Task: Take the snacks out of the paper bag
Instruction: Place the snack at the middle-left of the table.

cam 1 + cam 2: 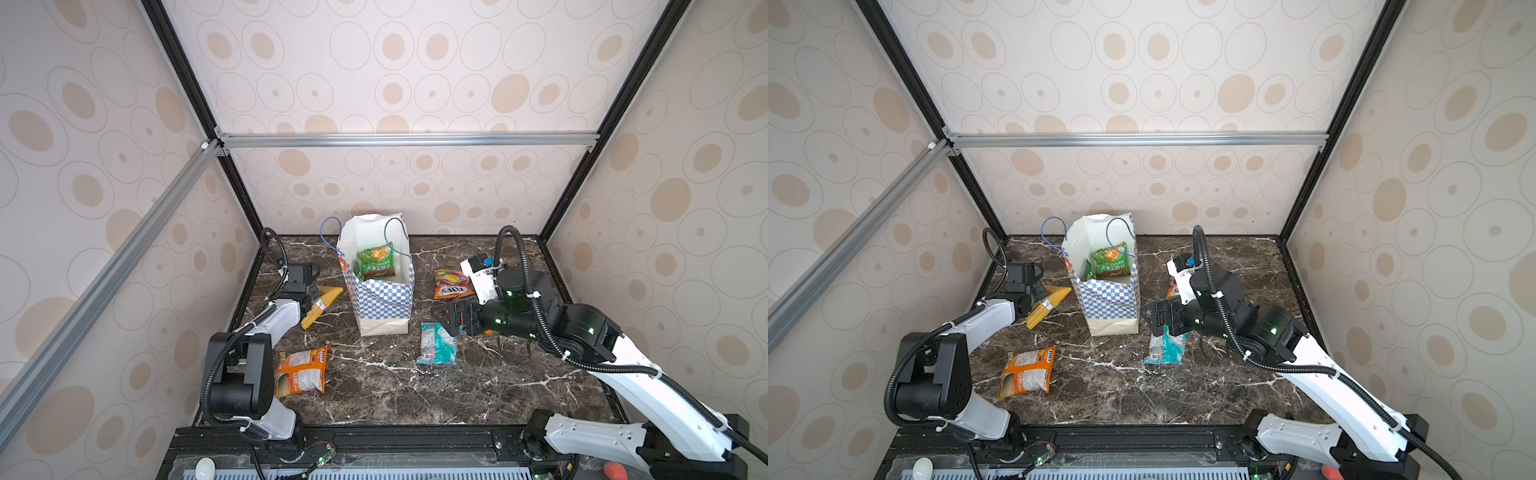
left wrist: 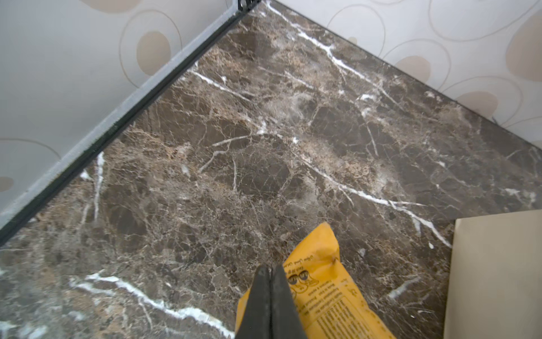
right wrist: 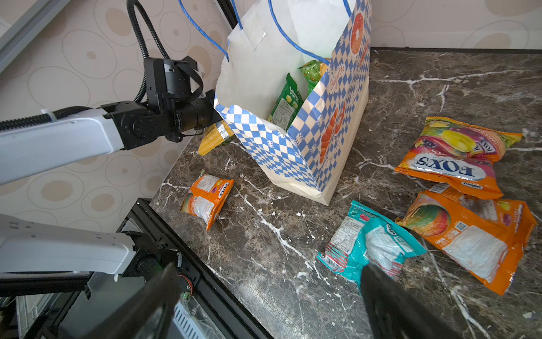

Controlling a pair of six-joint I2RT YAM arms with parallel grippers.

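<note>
The left claw [image 2: 269,274], pressed together, seemingly pinches the light, crinkly mustard packet [image 2: 325,281] by its flat edge, while the right claw [image 3: 271,268] gapes empty just above the slippery teal packet [image 3: 372,243].

matt paper bag [image 1: 382,299], glossy marbled tabletop [image 1: 374,386]
</note>
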